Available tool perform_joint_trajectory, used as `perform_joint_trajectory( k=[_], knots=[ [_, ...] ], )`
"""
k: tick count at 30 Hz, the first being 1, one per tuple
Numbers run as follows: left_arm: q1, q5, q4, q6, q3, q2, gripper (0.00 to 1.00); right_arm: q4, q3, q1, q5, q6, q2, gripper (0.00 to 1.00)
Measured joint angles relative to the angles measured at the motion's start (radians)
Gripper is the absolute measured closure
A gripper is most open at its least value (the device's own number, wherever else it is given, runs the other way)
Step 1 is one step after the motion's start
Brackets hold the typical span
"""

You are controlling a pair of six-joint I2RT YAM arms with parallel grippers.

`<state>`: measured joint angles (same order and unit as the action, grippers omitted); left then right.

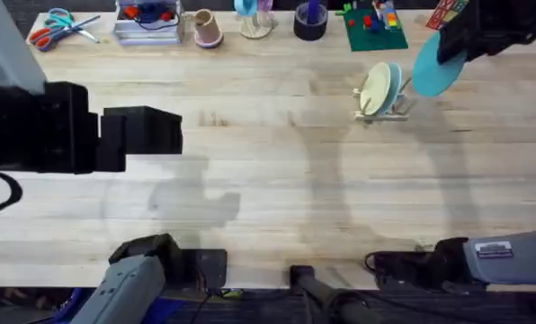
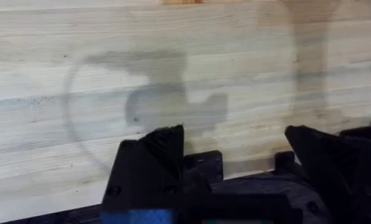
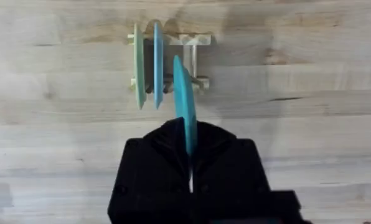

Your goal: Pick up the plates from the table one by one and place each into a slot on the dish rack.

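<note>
The left gripper [image 2: 232, 155] hangs over bare table [image 1: 250, 162] at the left side, w/ nothing between its fingers; they stand wide apart, empty. I judge it is parked there so that it keeps out of the way of the other arm, because no plate lies near it on the wood.

More to the right, the dish rack [image 1: 382, 106] stands near the far edge of the table. It already holds two plates on edge: the cream plate [image 1: 374, 90] and, just beside it, the pale blue plate [image 1: 394, 83]. They stand upright because the thin dowels hold them on both sides. From the right wrist view, the free slots are on the side of the rack where the turquoise plate comes (at least one gap looks open there).

At the far right, the right gripper [image 3: 190, 155] is closed on the turquoise plate [image 1: 434, 67], pinching its rim, so the plate is carried on edge above the table, near the rack but apart from it. Held like this, edge down, it can go straight btw. the dowels.

The turquoise plate itself is plain, round, thin, solid blue-green colour, w/o pattern.
</note>
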<state>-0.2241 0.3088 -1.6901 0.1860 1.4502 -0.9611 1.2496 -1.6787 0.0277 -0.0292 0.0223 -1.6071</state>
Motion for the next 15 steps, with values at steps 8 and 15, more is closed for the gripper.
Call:
perform_joint_trajectory(
  k=[8, 15],
  knots=[
    [0.0, 0.0, 0.0, 0.0, 0.0, 0.0, 0.008, -0.032, 0.0, 0.0, 0.0, 0.0, -0.031, 0.973],
    [0.0, 0.0, 0.0, 0.0, 0.0, 0.0, 0.008, -0.037, 0.0, 0.0, 0.0, 0.0, -0.031, 0.973]
  ],
)
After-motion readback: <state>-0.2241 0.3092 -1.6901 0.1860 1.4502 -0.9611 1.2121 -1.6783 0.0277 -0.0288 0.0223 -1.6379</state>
